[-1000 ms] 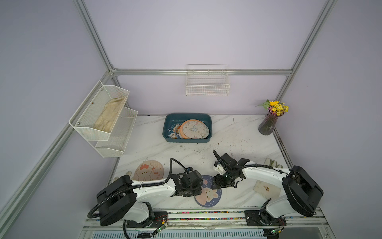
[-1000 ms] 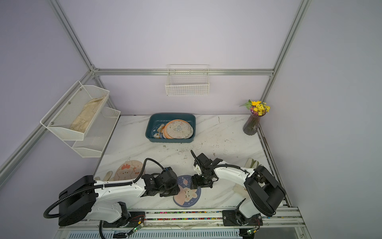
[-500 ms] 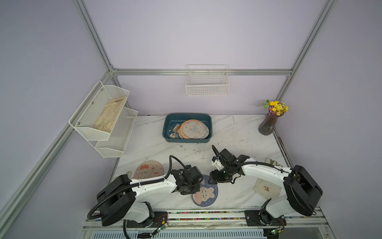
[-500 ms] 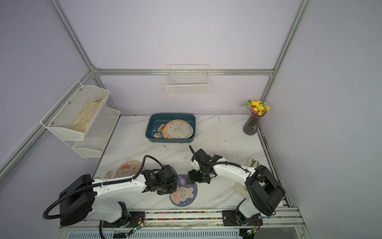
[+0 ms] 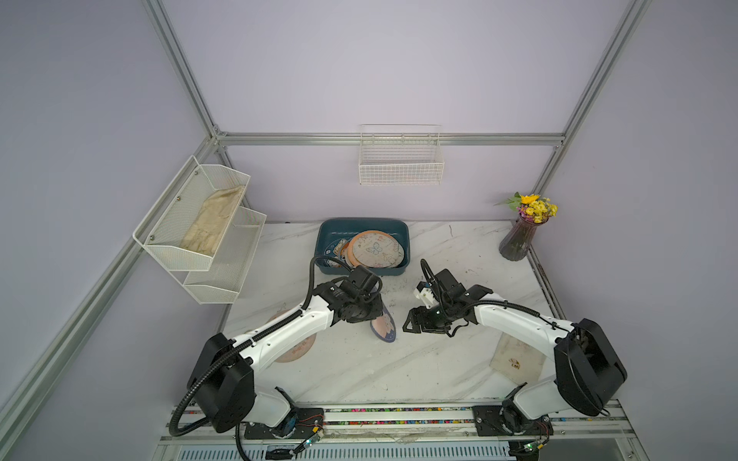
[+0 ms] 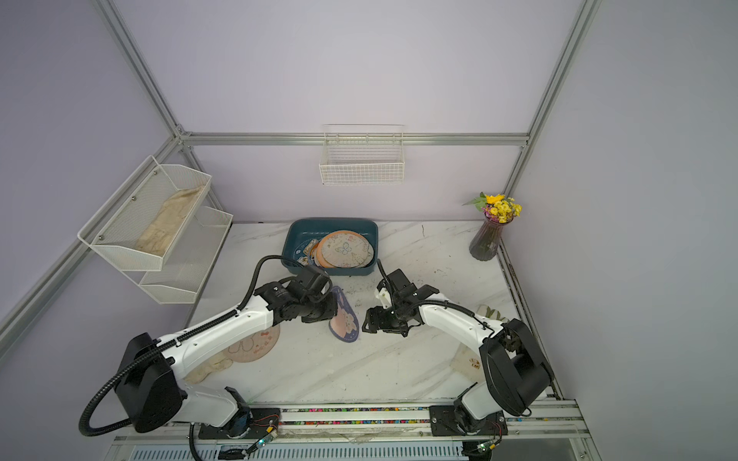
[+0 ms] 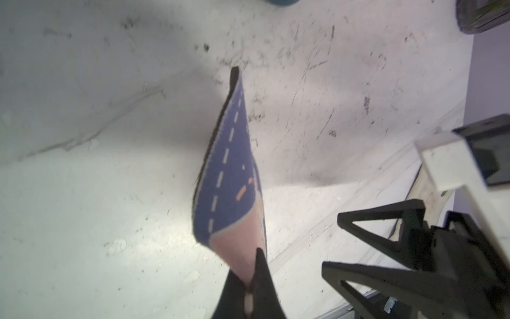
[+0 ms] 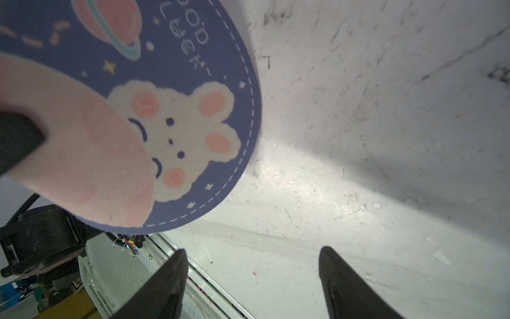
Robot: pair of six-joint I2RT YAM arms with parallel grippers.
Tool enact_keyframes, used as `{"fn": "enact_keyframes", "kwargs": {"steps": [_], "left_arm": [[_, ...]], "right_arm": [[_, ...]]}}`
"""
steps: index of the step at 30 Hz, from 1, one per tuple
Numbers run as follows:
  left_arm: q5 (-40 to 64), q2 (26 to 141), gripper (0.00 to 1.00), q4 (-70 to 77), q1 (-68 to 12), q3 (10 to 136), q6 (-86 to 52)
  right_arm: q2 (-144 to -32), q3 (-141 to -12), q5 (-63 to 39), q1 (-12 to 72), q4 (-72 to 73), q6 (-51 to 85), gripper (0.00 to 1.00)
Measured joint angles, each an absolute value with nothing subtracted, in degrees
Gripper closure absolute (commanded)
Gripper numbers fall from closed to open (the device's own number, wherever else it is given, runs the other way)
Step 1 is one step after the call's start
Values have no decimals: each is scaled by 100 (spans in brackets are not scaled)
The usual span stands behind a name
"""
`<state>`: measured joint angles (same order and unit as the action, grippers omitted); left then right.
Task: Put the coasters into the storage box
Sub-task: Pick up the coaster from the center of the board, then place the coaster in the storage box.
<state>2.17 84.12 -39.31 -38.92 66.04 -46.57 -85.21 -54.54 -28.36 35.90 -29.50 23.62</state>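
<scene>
The job is looking well under way but not finished. The box (image 5: 361, 222) is sitting at the back of the table (image 5: 399, 371), and a loose stack of coasters is already lying inside it, a butterfly one (image 5: 375, 249) on top; how many are lying under it is hard to count. The left gripper (image 7: 244, 262) is pinching a blue bunny coaster (image 6: 344, 321) by its edge, jaws clamped tight on the rim, so the mat is hanging nearly upright above the middle of the table, short of the box. The right gripper (image 8: 252, 248) is hovering just beside that mat with its jaws spread wide and nothing between them. One pink coaster (image 6: 253, 345) is lying flat on the table, partly hidden under the left arm. Judging from this, the blue mat is waiting to be carried over the box rim and let go, and the pink one is waiting to be picked up after it; whether any other coaster is lying out of sight cannot be told.
</scene>
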Motion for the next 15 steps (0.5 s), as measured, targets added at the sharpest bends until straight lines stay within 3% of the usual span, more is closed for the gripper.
{"fn": "enact_keyframes", "kwargs": {"steps": [15], "left_arm": [[1389, 10901, 100, -4351, -2742, 10342, -3192]], "right_arm": [[-8941, -5782, -2912, 3098, -2910, 2329, 24]]}}
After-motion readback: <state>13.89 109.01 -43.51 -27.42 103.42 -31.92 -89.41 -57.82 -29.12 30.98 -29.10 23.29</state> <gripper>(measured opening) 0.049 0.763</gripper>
